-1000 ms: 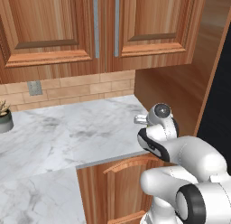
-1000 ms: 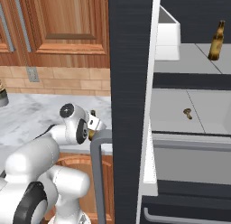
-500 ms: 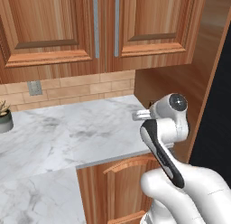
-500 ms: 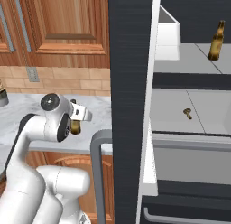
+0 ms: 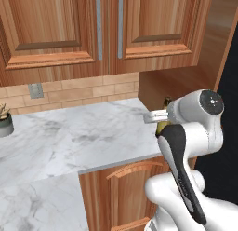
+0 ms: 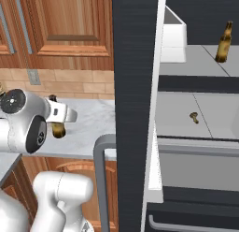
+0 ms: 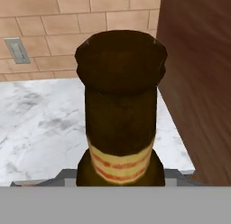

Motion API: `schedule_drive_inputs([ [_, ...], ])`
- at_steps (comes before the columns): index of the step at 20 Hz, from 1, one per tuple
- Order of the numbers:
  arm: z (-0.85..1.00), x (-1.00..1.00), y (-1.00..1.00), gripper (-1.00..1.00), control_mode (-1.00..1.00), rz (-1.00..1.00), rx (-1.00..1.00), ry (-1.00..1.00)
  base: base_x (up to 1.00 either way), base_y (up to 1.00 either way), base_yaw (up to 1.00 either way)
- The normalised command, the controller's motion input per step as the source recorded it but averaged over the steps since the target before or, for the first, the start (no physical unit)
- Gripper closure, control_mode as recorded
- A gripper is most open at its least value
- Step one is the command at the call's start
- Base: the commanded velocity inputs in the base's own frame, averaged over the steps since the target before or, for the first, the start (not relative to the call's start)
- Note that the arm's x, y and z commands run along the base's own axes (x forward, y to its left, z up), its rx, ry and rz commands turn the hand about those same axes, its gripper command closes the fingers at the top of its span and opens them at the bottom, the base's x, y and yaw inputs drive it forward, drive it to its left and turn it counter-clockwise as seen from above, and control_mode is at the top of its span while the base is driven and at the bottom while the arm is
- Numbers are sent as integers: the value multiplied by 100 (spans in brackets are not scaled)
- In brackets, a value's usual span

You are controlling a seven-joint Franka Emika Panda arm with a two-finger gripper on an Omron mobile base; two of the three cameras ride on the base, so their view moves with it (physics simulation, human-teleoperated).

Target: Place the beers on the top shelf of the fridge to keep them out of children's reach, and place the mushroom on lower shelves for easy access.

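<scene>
A beer bottle (image 7: 121, 114) stands upright above the marble counter (image 5: 69, 137), apparently pinched by the gripper (image 6: 59, 126) at its body; a second bottle (image 6: 224, 42) stands on the fridge's top shelf (image 6: 196, 62), the mushroom (image 6: 193, 117) one shelf (image 6: 219, 119) below.

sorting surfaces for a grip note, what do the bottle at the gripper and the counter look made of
Bottle: looks like dark amber-brown glass, glossy, with a yellowish paper-like neck label and dark cap. Counter: looks like polished marble, white with grey veining; could be a laminate imitation.
</scene>
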Motion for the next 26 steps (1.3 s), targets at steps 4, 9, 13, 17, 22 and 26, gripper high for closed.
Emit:
schedule_drive_inputs([
  [4,26,-74,-15,100,-100,0,-4,0,0,0,0],
  [9,3,-34,-19,100,-100,0,-4,2,0,0,0],
  [13,25,0,-3,100,-100,1,0,9,0,0,0],
  [17,4,0,0,100,100,1,0,2,-33,0,4],
  [22,0,0,0,100,100,0,0,0,-94,0,0],
  [26,0,0,0,100,100,0,0,0,-100,0,0],
])
